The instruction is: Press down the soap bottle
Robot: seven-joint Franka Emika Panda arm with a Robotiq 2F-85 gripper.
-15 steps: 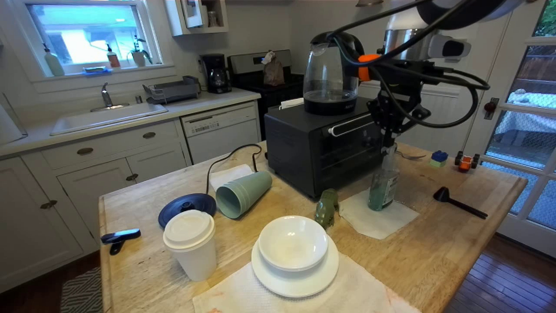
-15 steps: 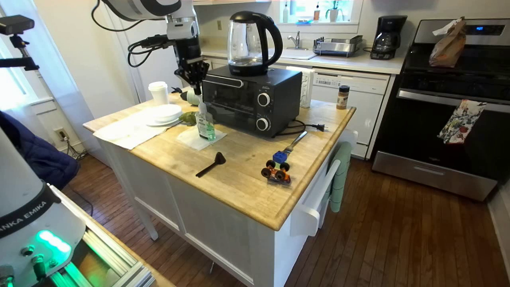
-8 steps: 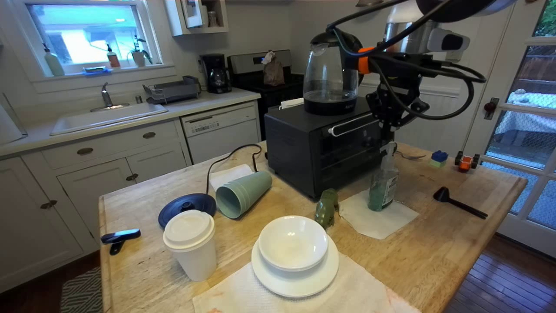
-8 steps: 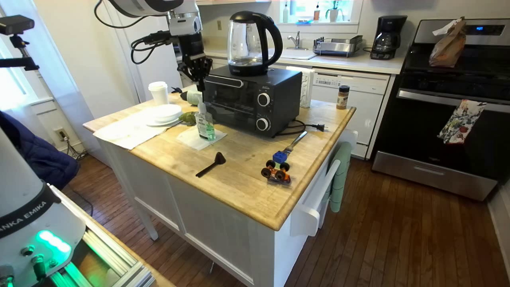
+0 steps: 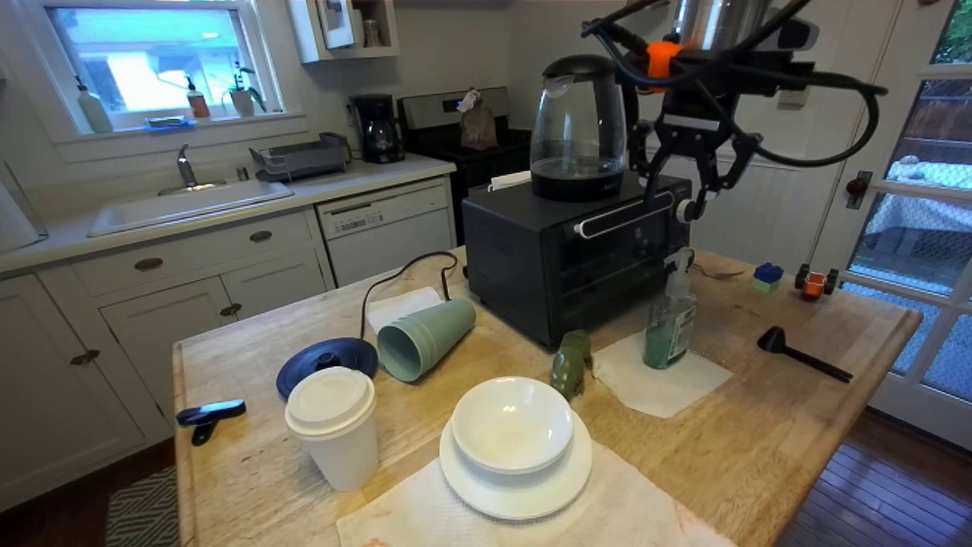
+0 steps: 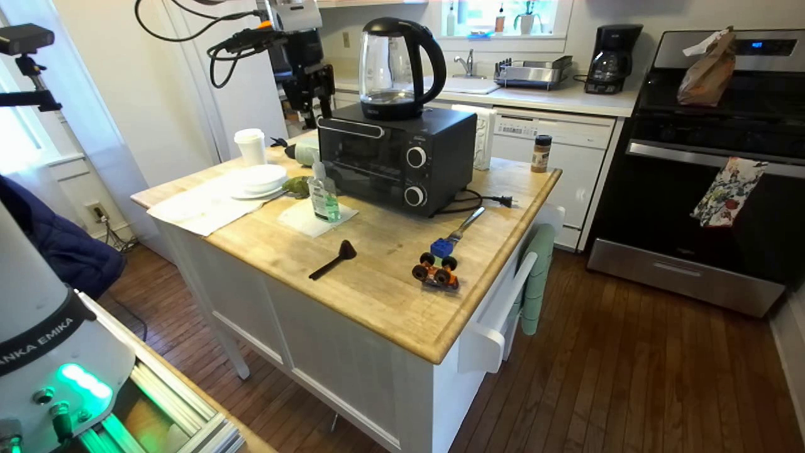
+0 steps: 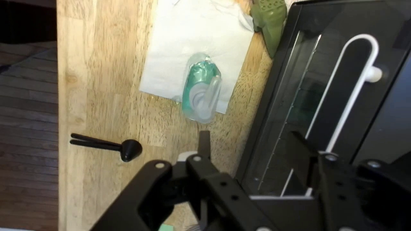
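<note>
The soap bottle (image 5: 670, 334) stands upright on a white paper sheet in both exterior views, slim and translucent green with a pale pump on top. From above, the wrist view shows the bottle (image 7: 199, 93) with its clear pump head turned sideways. My gripper (image 5: 674, 205) hangs in the air over the pump and does not touch it. Its jaws are spread wide, with nothing between them. In the wrist view the gripper (image 7: 251, 139) lies below the bottle in the picture, one finger over the wooden table and one over the oven front.
Close beside the bottle stands a black toaster oven (image 5: 516, 266) bearing a glass kettle (image 5: 577, 140). A green toy (image 5: 571, 366), a black scoop (image 7: 131, 149), a white bowl (image 5: 513, 425) on a plate and a tipped green cup (image 5: 427, 339) lie around.
A second ago my jaws were together down at the pump top. Since then the gripper has risen off it, turned and opened. The bottle stays in its place.
</note>
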